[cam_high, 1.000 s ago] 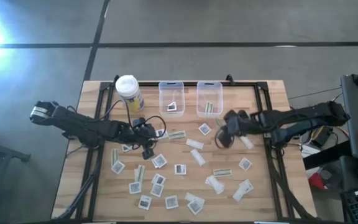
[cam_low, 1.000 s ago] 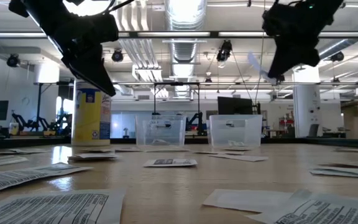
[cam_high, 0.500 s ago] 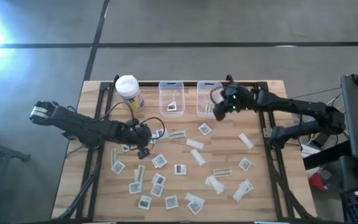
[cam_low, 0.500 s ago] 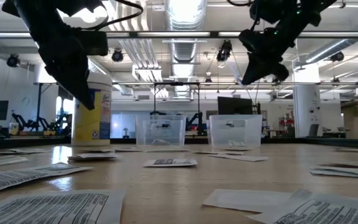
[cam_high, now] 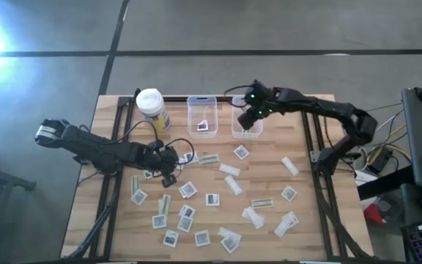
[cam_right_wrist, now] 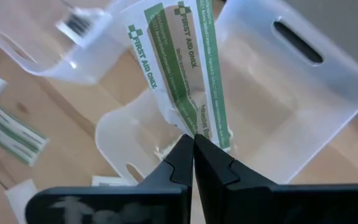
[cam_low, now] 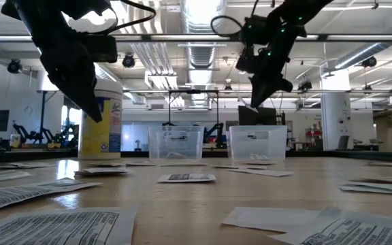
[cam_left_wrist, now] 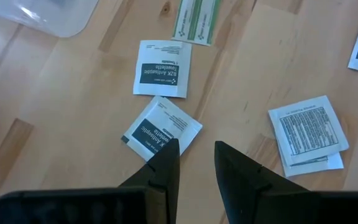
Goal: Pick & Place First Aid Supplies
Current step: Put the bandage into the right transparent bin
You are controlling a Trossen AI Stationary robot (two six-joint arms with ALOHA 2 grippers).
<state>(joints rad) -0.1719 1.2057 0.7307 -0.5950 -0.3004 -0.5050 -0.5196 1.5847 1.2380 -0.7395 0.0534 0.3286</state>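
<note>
Since a second ago the right arm has swung from mid-table to the far edge; the left has barely shifted. The left gripper [cam_left_wrist: 194,163] hovers part open, empty, over a square white towelette packet [cam_left_wrist: 161,127]. The right gripper [cam_right_wrist: 193,149], pinched on a green-striped white strip [cam_right_wrist: 185,74], hangs above the right clear rectangular plastic bin [cam_high: 247,117]. Next, I judge: release it.

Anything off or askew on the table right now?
Nothing damaged or spilled. Packets lie scattered at all angles over the table, as expected mid-sort. A few overlap, like the pair near the left hand in its wrist view. The right hand holds a strip over the right bin.
</note>
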